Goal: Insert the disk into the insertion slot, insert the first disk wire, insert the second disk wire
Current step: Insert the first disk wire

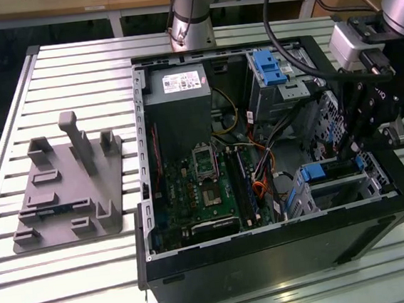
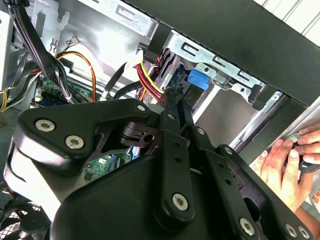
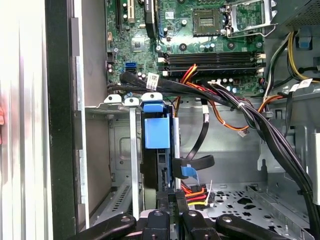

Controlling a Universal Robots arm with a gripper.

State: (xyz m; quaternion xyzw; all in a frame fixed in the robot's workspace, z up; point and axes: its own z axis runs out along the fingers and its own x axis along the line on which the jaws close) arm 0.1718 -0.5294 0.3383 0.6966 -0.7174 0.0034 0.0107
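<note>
Gripper links, black, come nearest in both wrist views. Its fingers are drawn narrow, almost together, w/ the tips low beside the disk. If sth thin is pinched between them, I cannot tell.

The disk stands on edge in the insertion slot, at the corner of the PC case toward the exterior view's right. Its blue carrier looks seated. A blue-tipped flat cable and a red-yellow-black plug lie just beside the tips; whether either is plugged in I cannot tell.

Risks, in my judgement:
- A plug that meets its port tilted may jam or bend the contacts.
- The thick black wire bundle crosses above the cage, so the links may snag it.
- A person's hand rests outside the case wall, near the arm, and a wide move may reach it.

The table is of slatted metal and shiny. A grey fixture plate lies toward the edge at the exterior view's left. The case takes the middle and the right side, and the arm base stands at the far edge. Behind it is wooden furniture.
</note>
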